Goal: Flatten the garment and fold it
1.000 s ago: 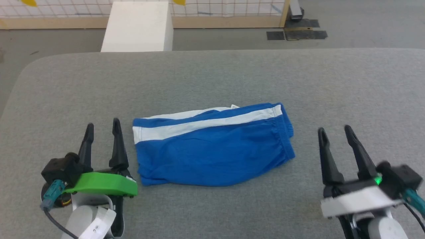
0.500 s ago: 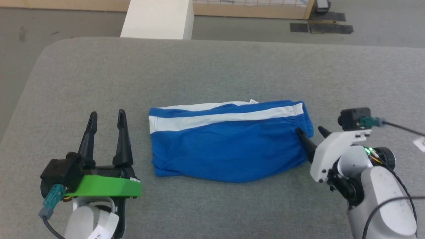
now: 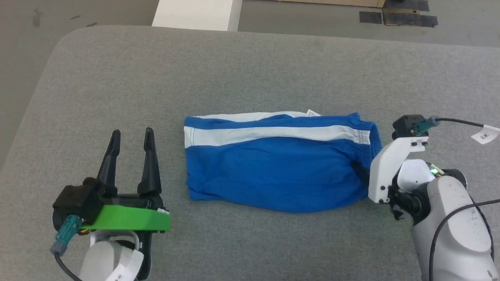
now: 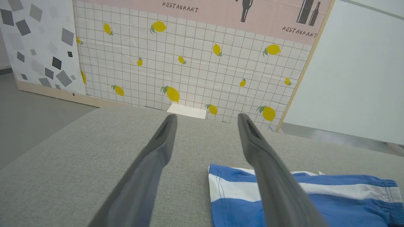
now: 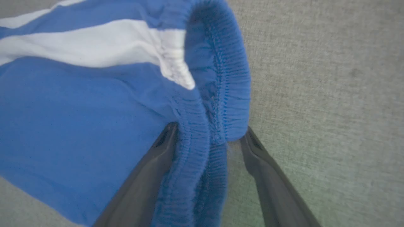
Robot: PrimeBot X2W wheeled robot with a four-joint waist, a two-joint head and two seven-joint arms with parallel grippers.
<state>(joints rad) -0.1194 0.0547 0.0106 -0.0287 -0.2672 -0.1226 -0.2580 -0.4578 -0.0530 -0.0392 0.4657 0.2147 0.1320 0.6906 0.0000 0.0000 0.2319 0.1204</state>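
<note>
While the garment [image 3: 273, 168] lies stretched sideways across the middle of the grey cloth-covered surface [image 3: 250, 78], both arms sit at its two ends. It is a pair of bright blue shorts, folded over so that one broad white stripe [image 3: 273, 134] runs along its far side from end to end. A small white label [image 3: 312, 113] pokes out at the far edge. The cloth is mostly flat, with soft wrinkles along the near edge.

At the robot's left, the left claw [image 3: 132, 131] points away from the robot, its two dark fingers spread apart and holding nothing. It is just beside the hem end of the shorts, not touching them.

At the robot's right, the right claw [image 5: 210, 127] is at the gathered elastic waistband [image 5: 221, 94]. Its fingers stand wide apart and straddle the bunched band. One finger lies against the blue cloth on the shorts' side and the other is over the bare grey cloth on the outer side. The band sits between them but is not pinched.

Beyond the far edge of the surface are a white block [image 3: 197, 13], a grey floor [image 3: 78, 11] and black tape patches [image 3: 398, 17]. The left wrist view shows a tiled wall [image 4: 189, 63] printed with lemons.
</note>
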